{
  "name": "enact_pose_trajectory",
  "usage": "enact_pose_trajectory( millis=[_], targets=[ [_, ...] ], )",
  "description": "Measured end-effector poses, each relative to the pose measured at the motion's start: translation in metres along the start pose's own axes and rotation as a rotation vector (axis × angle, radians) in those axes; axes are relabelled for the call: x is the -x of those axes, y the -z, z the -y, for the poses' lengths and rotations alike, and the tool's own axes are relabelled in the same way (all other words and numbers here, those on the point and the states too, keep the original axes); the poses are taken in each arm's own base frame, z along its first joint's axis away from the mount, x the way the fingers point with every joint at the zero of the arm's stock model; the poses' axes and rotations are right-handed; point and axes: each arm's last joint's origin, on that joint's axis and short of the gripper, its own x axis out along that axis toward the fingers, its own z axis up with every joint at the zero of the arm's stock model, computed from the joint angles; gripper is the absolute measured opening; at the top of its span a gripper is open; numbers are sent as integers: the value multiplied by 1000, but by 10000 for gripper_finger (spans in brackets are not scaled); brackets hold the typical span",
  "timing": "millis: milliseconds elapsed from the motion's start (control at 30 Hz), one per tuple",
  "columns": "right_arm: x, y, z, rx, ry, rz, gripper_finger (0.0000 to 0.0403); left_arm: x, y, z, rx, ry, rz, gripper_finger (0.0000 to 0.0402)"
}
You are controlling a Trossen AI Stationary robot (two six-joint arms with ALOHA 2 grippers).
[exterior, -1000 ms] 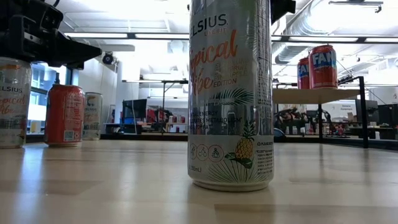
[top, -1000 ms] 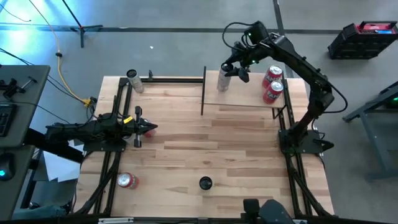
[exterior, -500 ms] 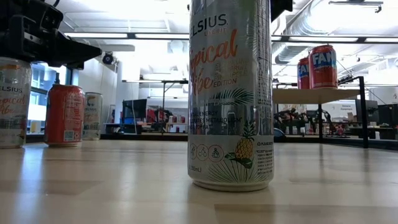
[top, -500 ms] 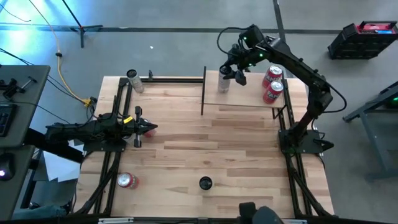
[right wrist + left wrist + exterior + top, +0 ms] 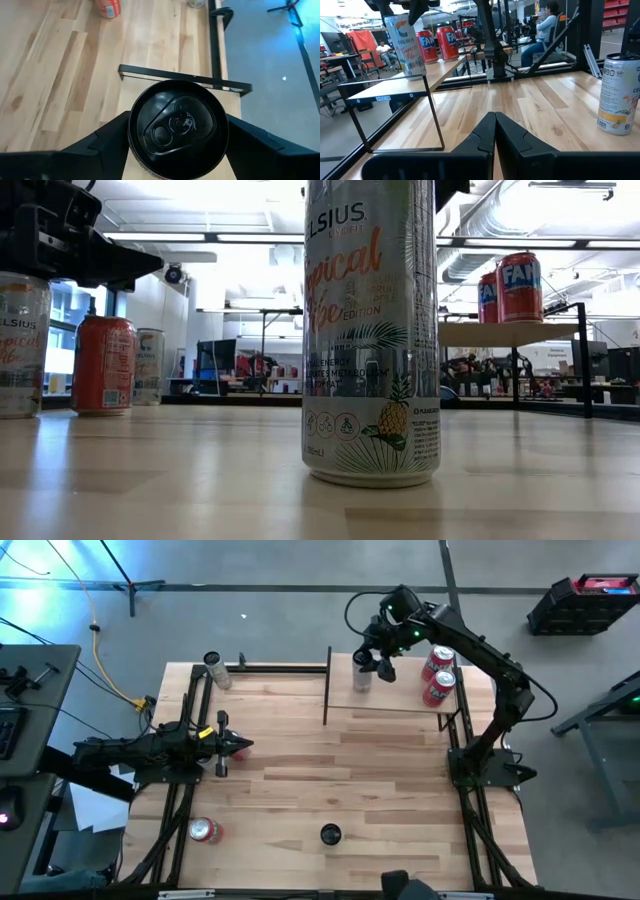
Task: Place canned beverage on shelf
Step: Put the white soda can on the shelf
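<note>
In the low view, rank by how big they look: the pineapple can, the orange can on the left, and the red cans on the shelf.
1. Pineapple can, largest only because it is nearest the camera.
2. Orange can.
3. Red cans on the shelf; the right one looks bigger.

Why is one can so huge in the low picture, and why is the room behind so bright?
Low view: the Celsius can stands right by the camera, so it fills the frame; ceiling lights wash out the background. High view: blue glare at the upper left corner.
</note>
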Motion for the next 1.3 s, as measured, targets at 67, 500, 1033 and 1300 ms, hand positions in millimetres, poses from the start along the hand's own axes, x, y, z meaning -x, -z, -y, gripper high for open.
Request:
enact_pose_trajectory(
  millis=[67, 500, 1033, 1300],
  targets=[
    [0, 0, -1, 2, 2, -6, 277, 0, 0, 0, 0, 0, 0, 3],
    [4, 2, -1, -41, 55, -90, 311, 0, 0, 0, 0, 0, -1, 3],
    [22, -64, -65, 60, 350, -62, 312, 0, 0, 0, 0, 0, 0, 3],
    [-23, -94, -116, 143, 645, -97, 311, 0, 0, 0, 0, 0, 0, 3]
  ],
)
